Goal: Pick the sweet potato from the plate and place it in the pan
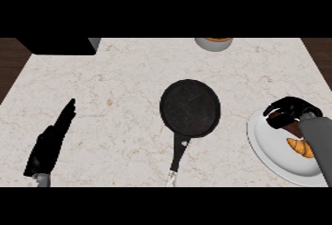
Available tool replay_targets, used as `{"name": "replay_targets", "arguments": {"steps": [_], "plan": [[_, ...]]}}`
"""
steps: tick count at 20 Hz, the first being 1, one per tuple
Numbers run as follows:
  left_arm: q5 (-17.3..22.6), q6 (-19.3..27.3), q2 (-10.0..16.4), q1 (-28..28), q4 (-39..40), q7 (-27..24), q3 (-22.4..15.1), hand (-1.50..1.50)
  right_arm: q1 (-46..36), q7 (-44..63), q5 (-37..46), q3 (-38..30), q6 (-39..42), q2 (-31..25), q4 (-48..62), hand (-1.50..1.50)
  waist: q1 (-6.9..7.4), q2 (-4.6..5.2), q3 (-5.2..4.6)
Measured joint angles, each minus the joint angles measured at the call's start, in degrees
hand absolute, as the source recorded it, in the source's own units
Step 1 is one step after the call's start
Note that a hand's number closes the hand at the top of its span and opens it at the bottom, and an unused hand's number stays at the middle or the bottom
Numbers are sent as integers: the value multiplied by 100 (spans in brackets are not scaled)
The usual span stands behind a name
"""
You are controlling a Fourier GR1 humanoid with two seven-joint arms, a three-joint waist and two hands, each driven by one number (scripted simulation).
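**Right hand (pixel 293 107) curled round the sweet potato (pixel 283 120) at the plate's far end**

We see the white plate (pixel 267 151) at the right edge of the pale marbled counter (pixel 117 88), partly cut off by the side of the view. At its far end the right hand sits over the rim. Its black fingers are curled down round a dark brown lump that we take for the sweet potato. Only the lower left part of the sweet potato shows beneath the fingers, and we cannot tell whether it lies on the plate or is clear of it. The grey forearm (pixel 318 140) runs from the hand across the plate to the lower right corner. Just beside the forearm, nearer to us on the plate, lies an orange-brown croissant (pixel 298 147), apart from the sweet potato.

The black pan (pixel 190 107) lies in the middle of the counter, well left of the plate and not touching it. Its handle (pixel 176 154) points towards us.

The left hand (pixel 52 140) shows at the left side of the counter, well apart from the pan. It is open, with its fingers straight, pressed together and pointing away from us.

At the far edge a pale cup (pixel 214 43) with something orange in it stands beyond the pan, and a dark block (pixel 57 45) sits at the far left corner
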Motion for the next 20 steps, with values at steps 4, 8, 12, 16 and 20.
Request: {"name": "replay_targets", "arguments": {"steps": [4,8,12,16,20], "plan": [[5,-95,23,220,-189,-62,73,0,49,-40,-45,-121,-38,106,-6,150,-2,-13,-13],[-91,-97,-97,237,-240,7,59,0,274,-86,53,-142,-260,148,-371,150,-23,-18,-11],[-144,-66,-133,329,-277,-21,68,0,912,-453,594,308,-648,-20,-1194,150,-86,-32,13],[-97,-78,-88,426,-343,5,172,0,1550,-738,1310,685,-1370,-370,-2077,150,-167,-43,32],[-115,-58,-98,465,-330,5,194,0,1813,-1055,1821,737,-2309,-579,-3023,150,-224,-55,39]]}}
